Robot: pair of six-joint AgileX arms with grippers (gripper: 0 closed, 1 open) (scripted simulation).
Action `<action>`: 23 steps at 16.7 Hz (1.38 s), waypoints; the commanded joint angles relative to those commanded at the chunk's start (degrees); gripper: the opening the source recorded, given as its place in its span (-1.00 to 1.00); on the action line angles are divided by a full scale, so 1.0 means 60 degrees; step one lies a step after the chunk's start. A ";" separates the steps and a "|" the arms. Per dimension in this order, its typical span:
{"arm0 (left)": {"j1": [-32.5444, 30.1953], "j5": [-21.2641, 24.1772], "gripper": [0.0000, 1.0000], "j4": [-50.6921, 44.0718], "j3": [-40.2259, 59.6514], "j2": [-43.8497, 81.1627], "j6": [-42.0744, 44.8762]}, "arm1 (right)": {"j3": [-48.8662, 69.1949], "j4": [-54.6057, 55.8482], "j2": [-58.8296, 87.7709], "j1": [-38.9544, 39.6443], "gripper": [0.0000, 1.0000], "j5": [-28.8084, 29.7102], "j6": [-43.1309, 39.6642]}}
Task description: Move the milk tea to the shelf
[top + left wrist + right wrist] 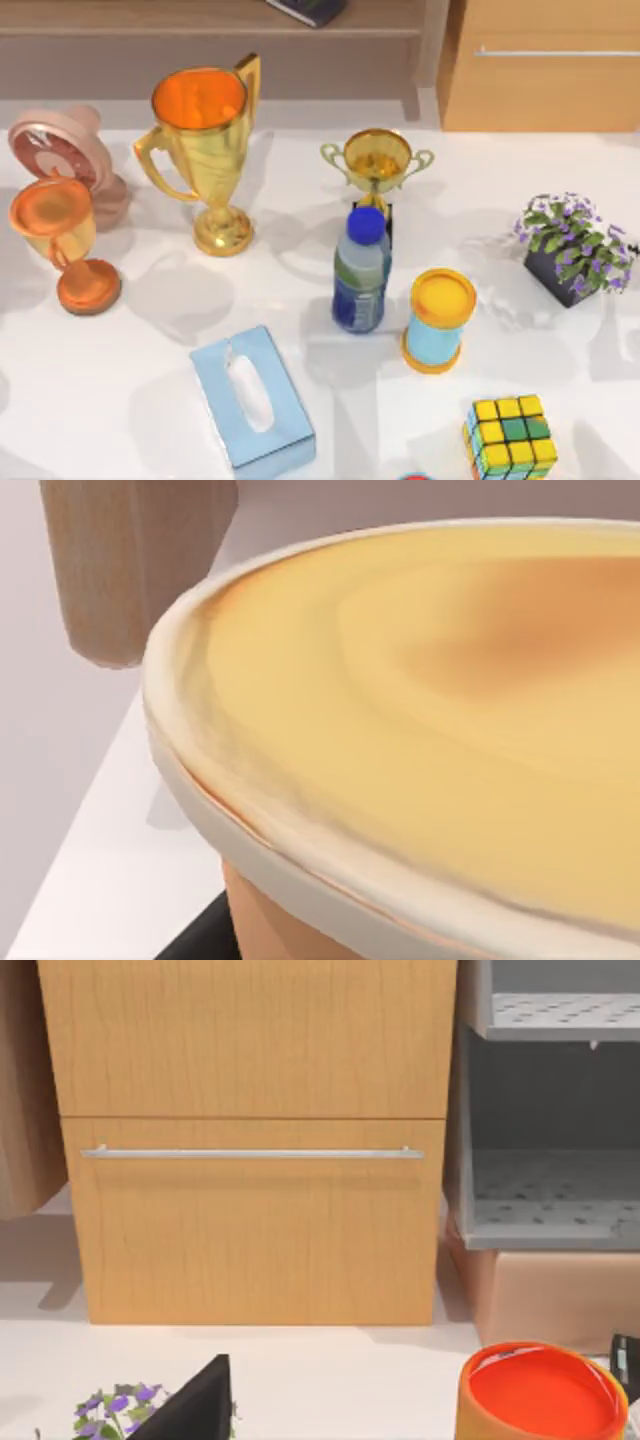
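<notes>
Left arm is the one on the job, and its pincer (195,942) sits right up against the milk tea (52,222); the cup's pale lid looms just in front of it in the left wrist view. Whether that pincer is wide or narrow, I cannot tell. The right pincer (195,1405) is parked facing the drawer cabinet (255,1210), its state equally unclear.

Now the cup itself: a takeaway-style tumbler with smooth peach-orange walls, tapering to a narrower foot, capped by a broad, glossy, slightly domed lid with a raised rim. I judge it light to middling, top-heavy if full, with thin walls that give under a hard squeeze. The lid looks slick and likely to pop, so not there. Best hold is across the body, just under the rim, where the lip stops it sliding down. Keep it upright.

The shelf (200,30), a flat matte wooden board, lies beyond the pincer, past the big shiny gold trophy (205,150)
</notes>
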 joint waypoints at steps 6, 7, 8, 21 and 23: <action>0.0000 -0.0003 -1.00 -0.0382 -0.0017 -0.0392 0.0003 | 0.0000 0.0000 0.0000 0.0000 1.00 0.0000 0.0000; 0.0000 -0.0004 -1.00 -0.0362 -0.0006 -0.0357 0.0017 | 0.0000 0.0000 0.0000 0.0000 1.00 0.0000 0.0000; 0.0000 -0.0004 -1.00 -0.0362 -0.0006 -0.0357 0.0017 | 0.0000 0.0000 0.0000 0.0000 1.00 0.0000 0.0000; -0.2993 -0.2303 -1.00 -0.3586 0.2178 -0.3501 -0.0894 | 0.0000 0.0000 0.0000 0.0000 1.00 0.0000 0.0000; -0.3690 -0.2992 -1.00 -0.4477 0.2736 -0.3654 -0.0969 | 0.0000 0.0000 0.0000 0.0000 1.00 0.0000 0.0000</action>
